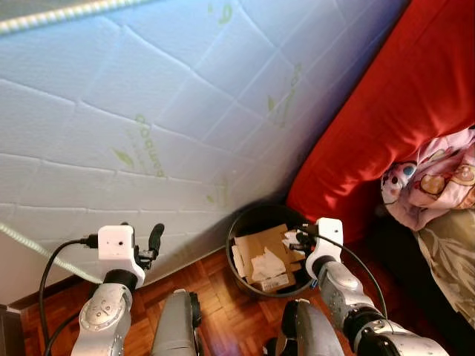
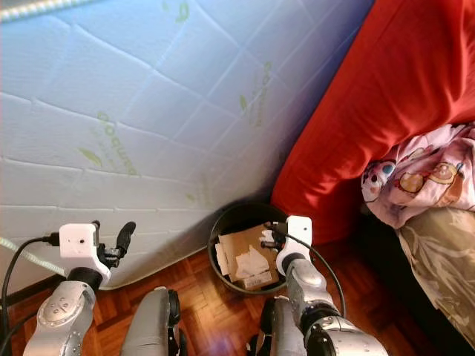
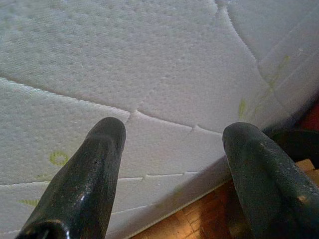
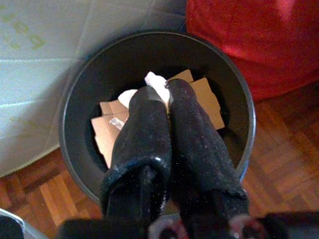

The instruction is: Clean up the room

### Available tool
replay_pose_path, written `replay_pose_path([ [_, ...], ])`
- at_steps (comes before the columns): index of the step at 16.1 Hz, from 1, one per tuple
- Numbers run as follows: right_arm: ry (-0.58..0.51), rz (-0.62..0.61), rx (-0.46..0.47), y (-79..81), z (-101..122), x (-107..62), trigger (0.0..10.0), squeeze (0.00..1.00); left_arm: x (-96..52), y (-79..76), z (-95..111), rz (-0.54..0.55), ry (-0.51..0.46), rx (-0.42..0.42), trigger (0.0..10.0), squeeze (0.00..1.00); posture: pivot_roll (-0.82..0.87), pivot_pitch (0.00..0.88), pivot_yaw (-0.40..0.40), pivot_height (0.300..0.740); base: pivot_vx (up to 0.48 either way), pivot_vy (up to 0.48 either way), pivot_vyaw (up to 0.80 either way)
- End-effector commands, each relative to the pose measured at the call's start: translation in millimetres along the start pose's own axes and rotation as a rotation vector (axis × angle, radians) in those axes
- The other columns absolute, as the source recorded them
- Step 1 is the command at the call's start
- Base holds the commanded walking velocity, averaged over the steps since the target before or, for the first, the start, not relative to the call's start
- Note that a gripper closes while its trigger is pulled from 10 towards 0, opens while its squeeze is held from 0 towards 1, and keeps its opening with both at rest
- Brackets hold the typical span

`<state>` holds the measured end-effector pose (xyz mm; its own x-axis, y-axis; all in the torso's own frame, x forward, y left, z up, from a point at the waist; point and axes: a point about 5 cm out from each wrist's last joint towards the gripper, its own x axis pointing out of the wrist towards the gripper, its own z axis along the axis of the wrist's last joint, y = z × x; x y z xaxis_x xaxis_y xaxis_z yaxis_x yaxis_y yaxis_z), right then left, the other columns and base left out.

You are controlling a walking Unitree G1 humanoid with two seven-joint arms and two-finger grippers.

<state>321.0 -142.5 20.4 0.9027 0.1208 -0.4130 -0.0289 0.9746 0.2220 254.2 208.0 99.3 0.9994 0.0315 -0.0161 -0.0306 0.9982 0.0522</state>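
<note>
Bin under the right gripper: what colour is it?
Black bin, with brown cardboard inside; clearest in the right wrist view.

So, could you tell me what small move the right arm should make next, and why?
Probably open the fingers and let go. The right gripper hangs over the black bin, its fingers shut on a small white scrap. Cardboard pieces already lie inside, so the scrap should drop in with them. The left gripper is open, facing the mattress.
</note>
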Motion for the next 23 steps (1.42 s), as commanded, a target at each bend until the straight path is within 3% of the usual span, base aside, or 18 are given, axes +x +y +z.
replay_pose_path([
  [1, 0.002, -0.015, 0.019, -1.8, -3, -1.0, 10.0, 0.00, -5.3, 0.2, -2, -0.008, 0.026, 0.015, 10.0, 0.00, 0.29, 0.270, -0.065, 0.617, 0.000, 0.000, 0.00],
  [5, -0.002, -0.017, 0.053, 0.1, 0, 0.3, 10.0, 0.00, -10.2, 4.3, 0, -0.003, 0.039, 0.024, 10.0, 0.00, 0.30, 0.273, -0.063, 0.617, 0.000, 0.000, 0.00],
  [6, -0.004, -0.004, 0.060, 3.6, 1, 1.4, 10.0, 0.72, -11.5, 5.8, 0, 0.000, 0.045, 0.027, 10.0, 0.00, 0.30, 0.272, -0.060, 0.617, 0.000, 0.000, 0.00],
  [7, -0.001, 0.002, 0.059, 5.4, 2, 2.0, 10.0, 1.00, -12.0, 6.6, 1, 0.002, 0.049, 0.028, 10.0, 0.00, 0.31, 0.272, -0.060, 0.617, 0.000, 0.000, 0.00],
  [17, 0.061, 0.077, -0.031, 11.5, -10, -0.2, 10.0, 1.00, -15.4, 5.9, 0, 0.007, 0.065, 0.025, 10.0, 0.00, 0.31, 0.275, -0.068, 0.617, 0.000, 0.000, 0.00],
  [20, 0.074, 0.112, -0.133, 14.2, -11, -0.6, 10.0, 1.00, -13.9, 4.9, 0, 0.006, 0.067, 0.024, 10.0, 0.00, 0.30, 0.270, -0.069, 0.617, 0.000, 0.000, 0.00],
  [23, 0.080, 0.112, -0.135, 13.8, -12, -0.7, 10.0, 1.00, -12.8, 5.1, 0, 0.008, 0.069, 0.024, 10.0, 0.00, 0.31, 0.268, -0.069, 0.617, 0.000, 0.000, 0.00],
])
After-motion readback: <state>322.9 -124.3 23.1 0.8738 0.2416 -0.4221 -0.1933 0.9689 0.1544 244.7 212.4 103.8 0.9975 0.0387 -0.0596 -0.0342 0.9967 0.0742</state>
